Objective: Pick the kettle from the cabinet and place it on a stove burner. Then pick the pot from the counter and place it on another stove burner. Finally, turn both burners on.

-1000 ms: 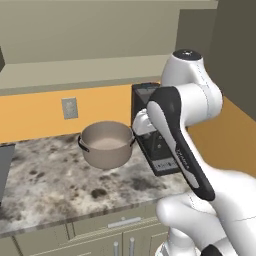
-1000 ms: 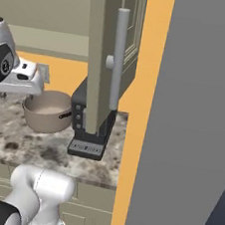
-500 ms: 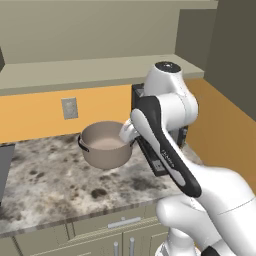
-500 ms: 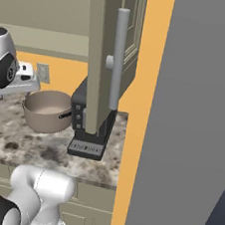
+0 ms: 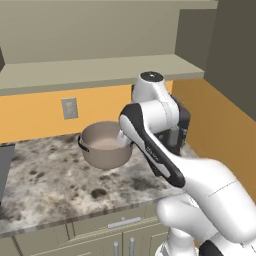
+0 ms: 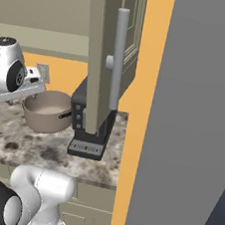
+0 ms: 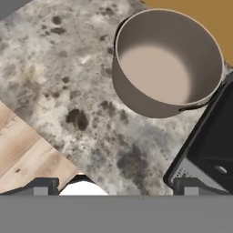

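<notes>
Light was even, soft, rendered; no glare. Pot [image 7: 166,63] interior was shaded on its far wall, paler on floor; faint dark patch lay on counter [image 7: 68,82] beside it. Cabinet [image 5: 95,72] underside was dim in left base view. Large grey panel in right base view was flat, featureless. All views were slightly soft, low in detail; no edge distortion

I can read no text, label, brand or number here. The dark appliance [image 6: 89,131] on the counter [image 5: 55,185] carries a pale strip of marks along its base, too small for me to read.
</notes>
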Controlling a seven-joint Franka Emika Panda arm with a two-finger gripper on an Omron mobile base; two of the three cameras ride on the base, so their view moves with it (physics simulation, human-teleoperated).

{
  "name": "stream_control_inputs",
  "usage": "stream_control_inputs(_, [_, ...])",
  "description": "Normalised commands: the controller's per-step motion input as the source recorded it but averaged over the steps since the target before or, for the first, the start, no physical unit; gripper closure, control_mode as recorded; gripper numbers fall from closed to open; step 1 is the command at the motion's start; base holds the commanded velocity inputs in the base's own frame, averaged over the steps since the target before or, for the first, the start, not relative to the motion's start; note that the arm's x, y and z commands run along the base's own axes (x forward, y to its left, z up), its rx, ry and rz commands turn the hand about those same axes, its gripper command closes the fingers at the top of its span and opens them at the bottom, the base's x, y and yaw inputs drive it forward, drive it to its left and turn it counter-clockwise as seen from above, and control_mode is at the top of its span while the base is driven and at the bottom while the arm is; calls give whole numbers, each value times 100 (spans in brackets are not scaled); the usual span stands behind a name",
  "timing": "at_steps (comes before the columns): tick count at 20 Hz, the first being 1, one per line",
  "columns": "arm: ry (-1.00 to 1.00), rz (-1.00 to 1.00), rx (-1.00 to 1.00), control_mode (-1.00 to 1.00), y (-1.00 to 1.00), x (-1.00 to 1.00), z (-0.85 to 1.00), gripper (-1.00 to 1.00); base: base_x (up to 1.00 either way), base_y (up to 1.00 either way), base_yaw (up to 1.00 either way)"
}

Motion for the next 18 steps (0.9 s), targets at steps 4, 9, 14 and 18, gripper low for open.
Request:
stream_control_inputs(4, [4, 13, -8, -100, 31, 33, -46, -100, 0, 0, 0])
stream_control_inputs(9, [2, 9, -8, -100, 22, 42, -34, -100, 0, 0, 0])
stream_control_inputs(14, [5, 7, -5, -100, 4, 36, -37, -100, 0, 0, 0])
stream_control_inputs(18, [7, 5, -3, -100, 6, 38, -35, -100, 0, 0, 0])
